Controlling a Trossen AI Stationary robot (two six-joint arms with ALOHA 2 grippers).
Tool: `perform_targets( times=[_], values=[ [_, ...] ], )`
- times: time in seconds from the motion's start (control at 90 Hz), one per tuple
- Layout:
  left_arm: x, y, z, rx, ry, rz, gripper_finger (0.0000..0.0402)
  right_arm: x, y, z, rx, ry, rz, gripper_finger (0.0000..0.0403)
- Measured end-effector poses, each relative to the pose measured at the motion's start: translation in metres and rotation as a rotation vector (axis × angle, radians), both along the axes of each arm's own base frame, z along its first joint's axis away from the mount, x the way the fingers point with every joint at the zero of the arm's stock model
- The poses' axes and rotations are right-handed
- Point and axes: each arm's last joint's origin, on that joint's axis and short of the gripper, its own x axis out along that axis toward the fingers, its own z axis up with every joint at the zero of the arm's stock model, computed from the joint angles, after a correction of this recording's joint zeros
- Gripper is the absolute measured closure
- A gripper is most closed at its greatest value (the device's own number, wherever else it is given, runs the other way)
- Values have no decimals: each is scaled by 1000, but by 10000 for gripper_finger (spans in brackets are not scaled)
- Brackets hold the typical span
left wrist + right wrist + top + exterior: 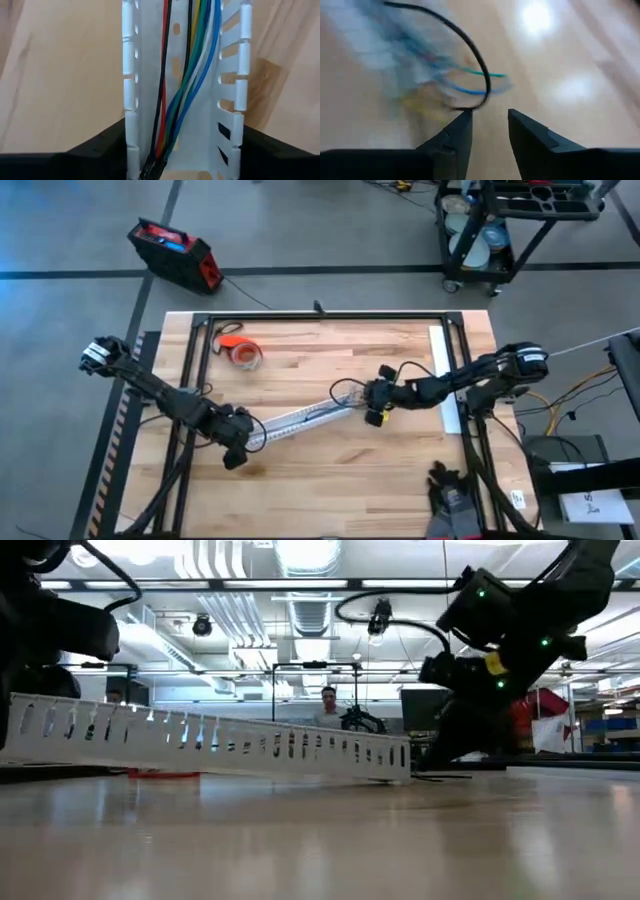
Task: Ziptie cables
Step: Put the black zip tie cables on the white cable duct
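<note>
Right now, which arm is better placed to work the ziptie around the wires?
Right, I'd say. The right gripper is open at the channel's far end, with the curled ziptie just ahead of its fingers by the loose wire ends. The left gripper sits clamped on the channel's other end, steadying it.

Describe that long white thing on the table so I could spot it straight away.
Look at the middle of the wooden table: a long white slotted channel lies slantwise between the left hand and the right hand. Coloured cables run inside it; the orange tape roll lies apart.
</note>
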Motion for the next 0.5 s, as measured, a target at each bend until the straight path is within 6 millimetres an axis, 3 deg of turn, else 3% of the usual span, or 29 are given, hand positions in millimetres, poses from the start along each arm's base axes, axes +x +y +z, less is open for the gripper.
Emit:
perform_targets(
  times=[0.178, 0.322, 0.4, 0.5],
  values=[
    [-4, 0, -1, -5, 50, 27, 168, 1, -1, 10, -29, 53, 5, 319],
    [-4, -1, -1, -9, 49, 25, 154, 9, -4, 20, -26, -87, -43, 313],
    [-5, -1, -3, -7, 53, 24, 151, 15, -9, 19, 3, -167, -91, 299],
    [-5, -1, -4, -8, 58, 39, 153, 17, -19, 6, 18, -145, -145, 280]
  ],
)
